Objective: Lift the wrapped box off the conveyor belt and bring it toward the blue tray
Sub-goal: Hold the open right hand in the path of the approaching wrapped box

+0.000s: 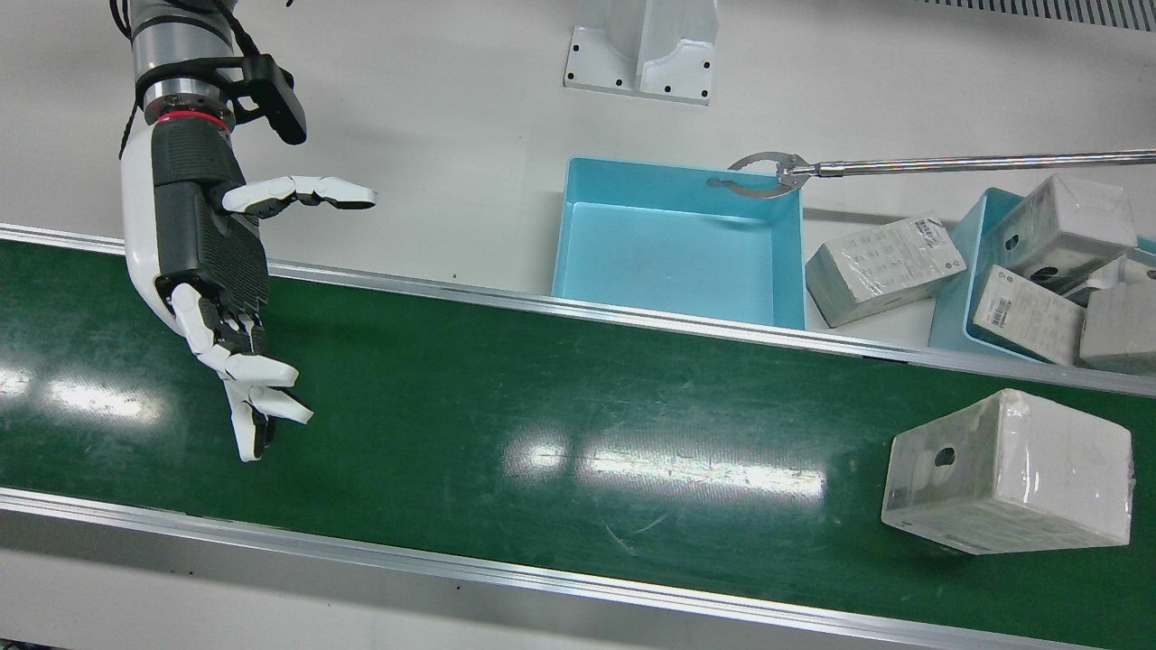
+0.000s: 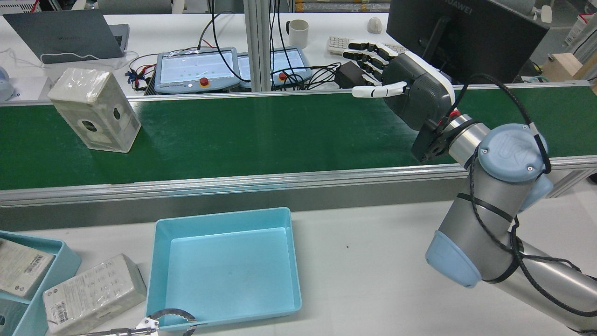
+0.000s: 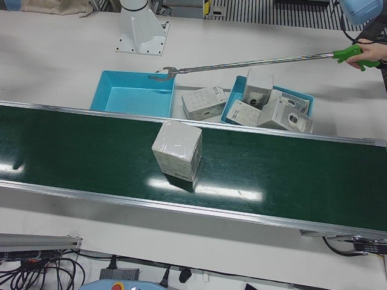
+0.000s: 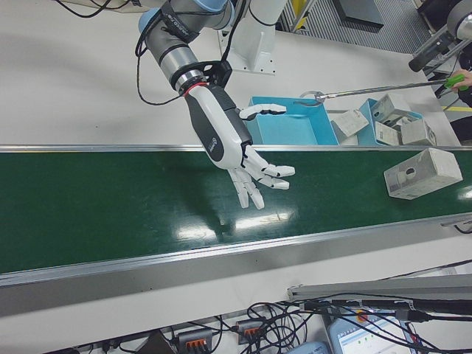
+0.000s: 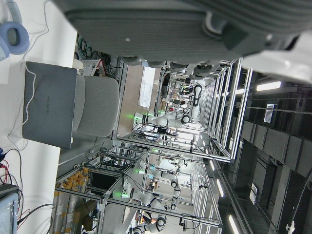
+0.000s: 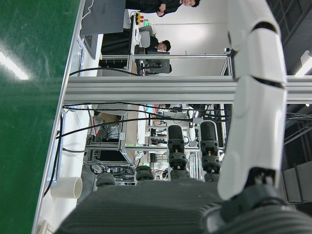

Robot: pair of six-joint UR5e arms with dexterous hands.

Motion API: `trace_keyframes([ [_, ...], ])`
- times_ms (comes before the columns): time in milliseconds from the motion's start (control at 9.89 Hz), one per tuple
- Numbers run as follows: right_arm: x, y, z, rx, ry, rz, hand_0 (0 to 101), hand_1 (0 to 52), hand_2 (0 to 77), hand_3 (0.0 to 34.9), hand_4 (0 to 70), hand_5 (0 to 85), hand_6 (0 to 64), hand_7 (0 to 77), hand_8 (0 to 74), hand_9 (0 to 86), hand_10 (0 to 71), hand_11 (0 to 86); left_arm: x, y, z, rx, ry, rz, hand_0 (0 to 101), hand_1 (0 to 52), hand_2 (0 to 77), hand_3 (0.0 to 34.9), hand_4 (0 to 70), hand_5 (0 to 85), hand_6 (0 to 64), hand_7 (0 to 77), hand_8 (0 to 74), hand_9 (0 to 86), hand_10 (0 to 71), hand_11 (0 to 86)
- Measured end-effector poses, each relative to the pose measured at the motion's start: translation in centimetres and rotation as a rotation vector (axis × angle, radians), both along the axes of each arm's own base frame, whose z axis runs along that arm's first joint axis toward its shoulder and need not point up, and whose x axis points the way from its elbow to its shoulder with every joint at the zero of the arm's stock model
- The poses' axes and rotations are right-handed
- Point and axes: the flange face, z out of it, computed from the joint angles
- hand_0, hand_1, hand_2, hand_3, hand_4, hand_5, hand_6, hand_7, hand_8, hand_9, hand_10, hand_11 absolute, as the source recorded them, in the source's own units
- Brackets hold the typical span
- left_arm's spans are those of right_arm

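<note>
1. wrapped box (image 1: 1007,471) sitting on green conveyor belt (image 1: 542,424), well apart from right hand (image 1: 212,271).
2. right hand hovering over belt, fingers spread wide, holding nothing.
3. blue tray (image 1: 677,239) lying on bench (image 1: 433,135) beside belt.

Left hand (image 5: 185,34) visible only as a blurred grey underside in its own view; finger posture indeterminate. Second tray (image 1: 984,271) cut off at frame edge.
</note>
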Motion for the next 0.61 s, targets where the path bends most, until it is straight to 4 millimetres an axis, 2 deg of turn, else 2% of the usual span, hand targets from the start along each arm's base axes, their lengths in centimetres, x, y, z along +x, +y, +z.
trace_keyframes([
  [202,-0.5,0.0,-0.1,-0.002,0.001,-0.007,47,14.2,16.9,17.0,9.3,27.8,3.3,19.6,0.0,4.9,0.0,1.6,0.0,0.0,0.0,0.0,0.0,0.0,0,0.0,0.5,0.0,0.0,1.1,0.0,0.0,0.5,0.0,0.0,0.0],
  [303,-0.7,0.0,-0.3,0.001,-0.003,-0.009,47,16.9,19.6,15.4,9.8,31.1,3.8,19.6,0.5,4.4,0.0,1.6,0.0,0.0,0.0,0.0,0.0,0.0,0,0.0,0.5,0.0,0.0,1.1,0.0,0.0,0.5,0.0,0.0,0.0],
  [404,-0.8,0.0,-0.4,0.005,-0.006,-0.011,48,16.9,20.7,14.2,10.9,31.6,3.8,20.7,0.5,4.4,0.0,1.6,0.0,0.0,0.0,0.0,0.0,0.0,0,0.0,0.5,0.0,0.0,1.1,0.0,0.0,0.0,0.0,0.5,0.0],
  [607,-1.2,-0.3,-0.4,0.006,-0.007,-0.012,48,16.9,20.7,14.2,10.9,31.6,3.8,20.7,0.0,4.4,0.0,1.6,0.0,0.0,0.0,0.0,0.0,0.0,0,0.0,0.5,0.0,0.0,1.1,0.0,0.0,0.0,0.0,0.5,0.0],
])
